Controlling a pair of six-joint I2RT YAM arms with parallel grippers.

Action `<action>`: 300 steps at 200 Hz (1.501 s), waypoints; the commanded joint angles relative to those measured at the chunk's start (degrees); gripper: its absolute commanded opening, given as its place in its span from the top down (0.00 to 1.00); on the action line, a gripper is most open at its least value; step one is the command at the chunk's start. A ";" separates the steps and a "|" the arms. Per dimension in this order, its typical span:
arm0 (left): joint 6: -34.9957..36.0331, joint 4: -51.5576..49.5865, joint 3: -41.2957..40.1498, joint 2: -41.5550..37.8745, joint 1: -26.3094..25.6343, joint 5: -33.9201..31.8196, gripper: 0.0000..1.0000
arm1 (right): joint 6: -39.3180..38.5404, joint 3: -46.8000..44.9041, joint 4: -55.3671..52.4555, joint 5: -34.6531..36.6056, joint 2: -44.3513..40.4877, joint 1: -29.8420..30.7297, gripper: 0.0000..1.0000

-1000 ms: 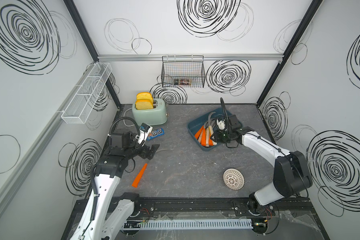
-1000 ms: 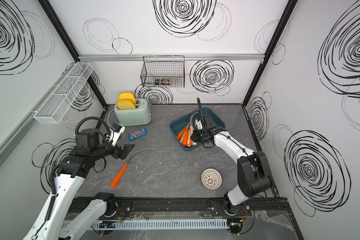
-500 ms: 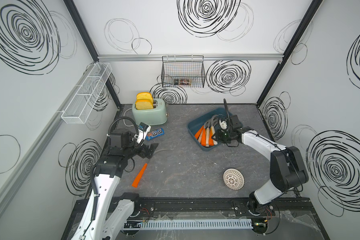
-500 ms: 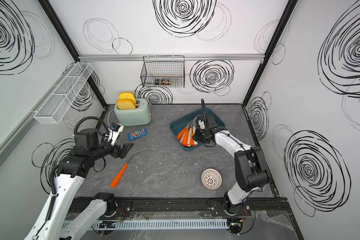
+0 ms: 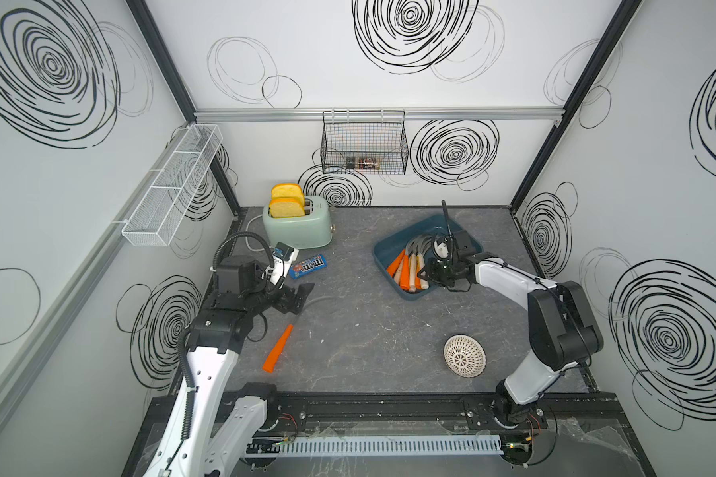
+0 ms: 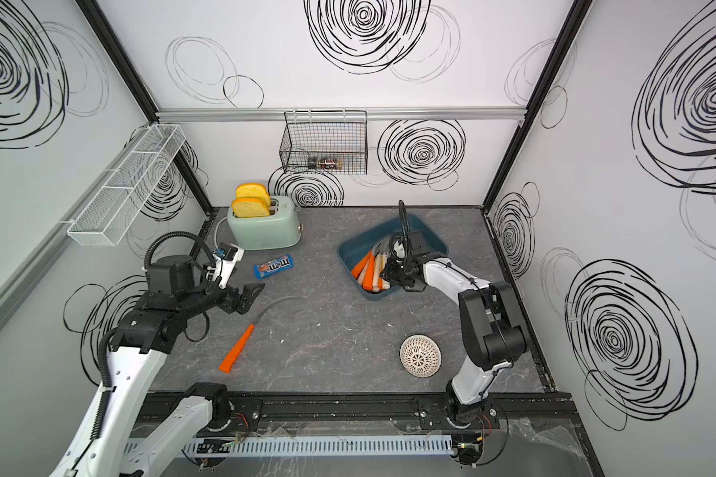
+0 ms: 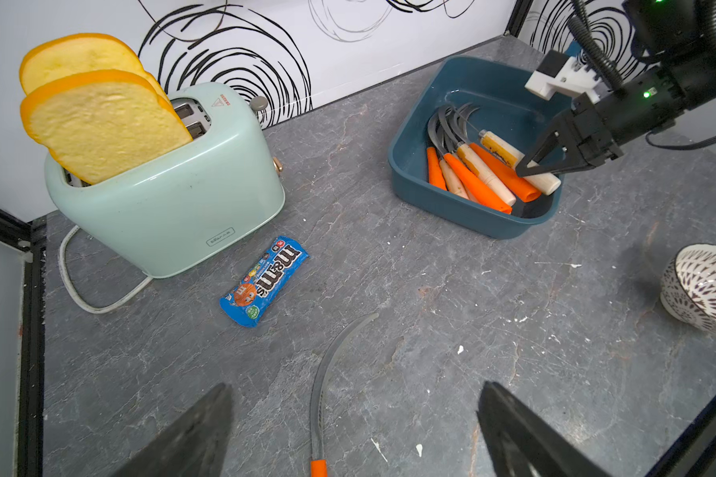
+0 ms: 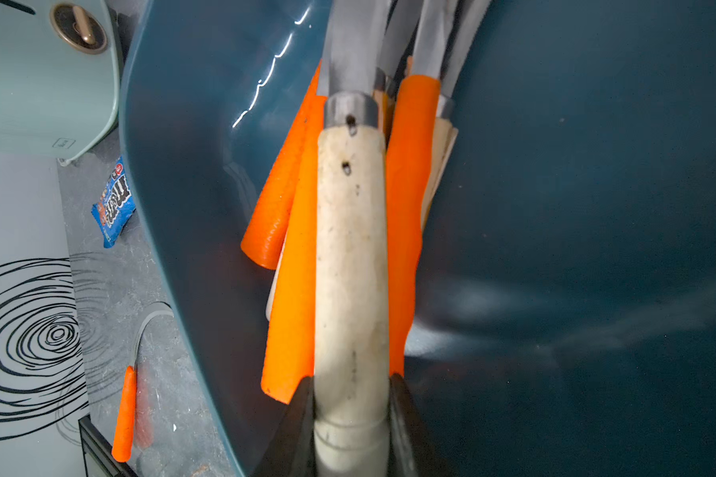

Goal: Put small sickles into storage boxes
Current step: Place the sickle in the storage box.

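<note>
1. I log the right pincer point(image 7: 528, 167) as closed narrow on the butt end of a pale wooden-handled sickle point(image 8: 350, 247). The right wrist view shows one finger on each side of the handle.
2. That held piece is inside the storage box point(image 7: 451, 208). Its handle lies over the other handles and its grey blade runs away from the pincer's tips. I cannot tell whether it rests on the pile or hangs just above it.
3. The storage box is dark teal and sits on the counter point(image 5: 368, 330), directly beneath the right pincer.
4. The boxed sickles point(image 7: 472, 181) have orange and pale handles lying side by side, just beside the held one. Their blades are bunched beyond the pincer. I cannot read an exact count.
5. The left pincer point(image 5: 297, 296) is spread wide and holds nothing.
6. The loose sickle point(image 5: 279, 349) has an orange handle and lies on the counter. In the left wrist view its blade runs out between the spread fingers, below them and untouched. It is well apart from the right pincer.
7. The candy packet point(image 5: 308, 266) lies beyond the left pincer, between it and the toaster point(image 5: 300, 227).
8. The toaster carries two bread slices point(image 5: 286, 202).
9. The patterned bowl point(image 5: 464, 356) is well apart from both pincers.
</note>
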 commanded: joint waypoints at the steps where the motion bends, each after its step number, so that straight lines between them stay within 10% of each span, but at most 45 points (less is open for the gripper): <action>1: -0.08 1.94 -0.36 -0.71 0.78 1.18 0.04 | 0.54 1.54 1.08 -0.52 0.44 0.03 0.87; 66: 0.57 1.63 0.93 -0.80 2.45 1.45 0.04 | -0.10 2.87 -0.32 0.68 0.12 1.64 0.60; 150: -0.34 2.71 1.40 -0.24 7.37 0.17 0.04 | -1.90 3.51 -4.01 9.03 -6.24 3.68 0.57; 232: 24.67 -11.54 -2.67 4.66 19.86 5.87 0.04 | -5.51 4.99 -5.90 12.96 -11.00 11.43 0.59; 300: 40.02 -21.09 -8.88 9.93 17.15 -1.19 0.04 | -5.60 2.24 -3.28 12.20 -12.37 13.35 0.60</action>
